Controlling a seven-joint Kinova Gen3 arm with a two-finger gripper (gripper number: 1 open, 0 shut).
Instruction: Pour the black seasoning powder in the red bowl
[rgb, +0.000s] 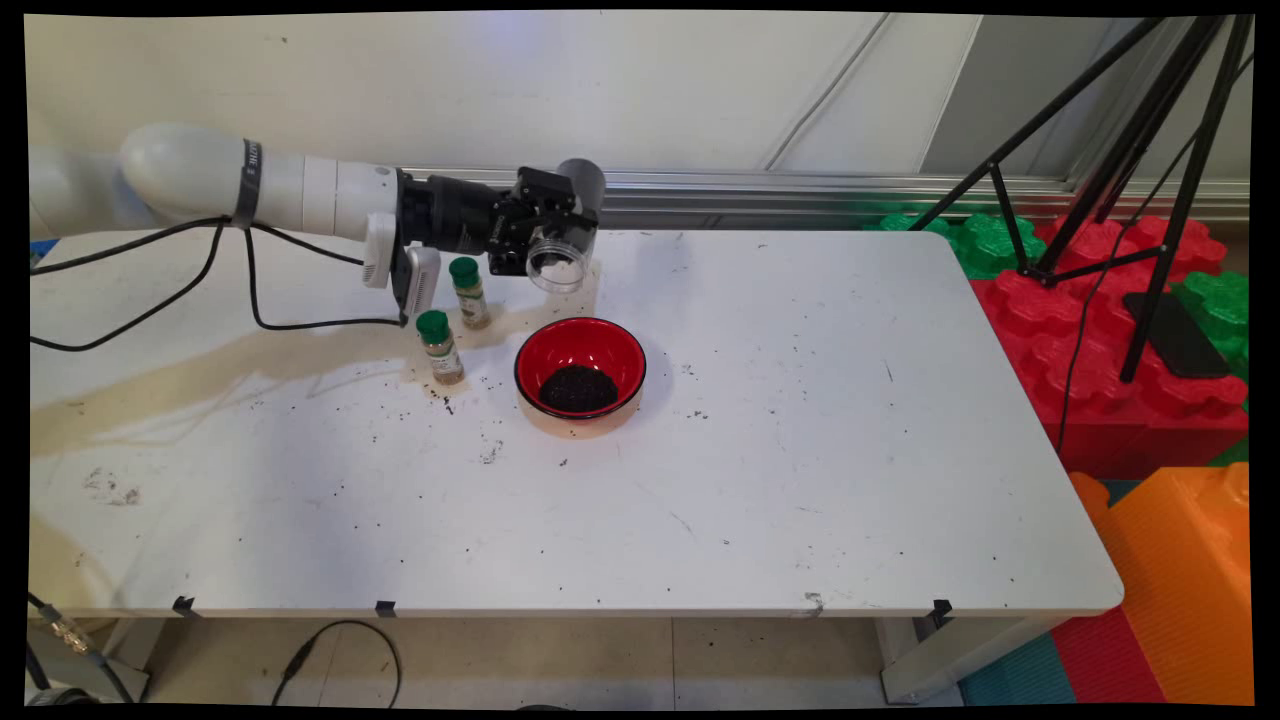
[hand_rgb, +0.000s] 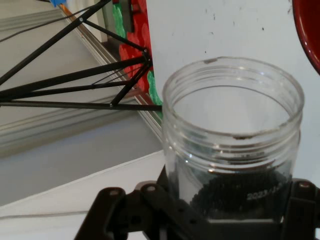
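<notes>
White tabletop (rgb: 800, 420) stretches under me, speckled with dark crumbs, with a pale wall behind and red, green and orange foam blocks (rgb: 1150, 400) and a black tripod (rgb: 1130, 170) off its far right; I reach in level from the left above the table's far side. My gripper (rgb: 545, 240) is clenched on a clear plastic jar (hand_rgb: 232, 145), lid off, tipped with its open mouth toward the red bowl (rgb: 580, 372); that bowl sits just below and holds a heap of dark grains (rgb: 578, 388); a thick mass of dark grains still lies low inside the jar. Two green-capped spice bottles (rgb: 440, 347) stand upright just left of the bowl, one behind the other.
</notes>
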